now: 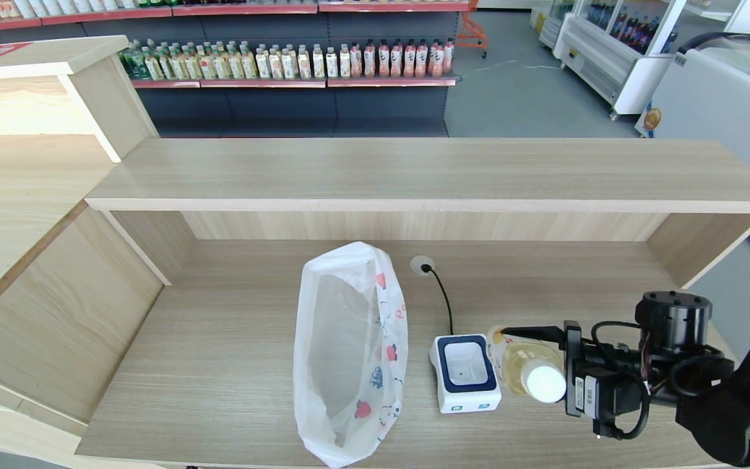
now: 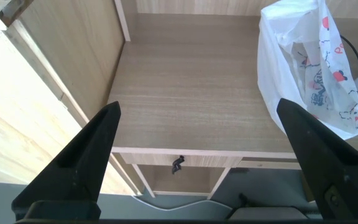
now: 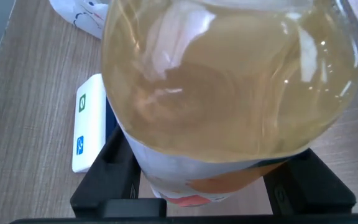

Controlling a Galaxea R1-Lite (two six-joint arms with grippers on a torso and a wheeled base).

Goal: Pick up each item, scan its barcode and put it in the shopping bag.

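A clear bottle (image 1: 526,365) of yellowish drink with a white cap (image 1: 544,383) lies tilted just right of the barcode scanner (image 1: 465,372). My right gripper (image 1: 519,357) is shut on it, with one black finger (image 1: 531,332) along its far side. In the right wrist view the bottle (image 3: 229,81) sits between both fingers (image 3: 110,180), right of the scanner (image 3: 89,130). The white shopping bag (image 1: 349,352) with small printed figures stands open left of the scanner. My left gripper (image 2: 197,124) hangs open over the counter's front left edge, well left of the bag (image 2: 309,68).
A black cable (image 1: 443,296) runs from the scanner to a grommet (image 1: 421,264) at the back of the wooden counter (image 1: 219,365). A raised shelf (image 1: 427,172) spans the back, and a wooden side wall (image 1: 56,326) closes the left.
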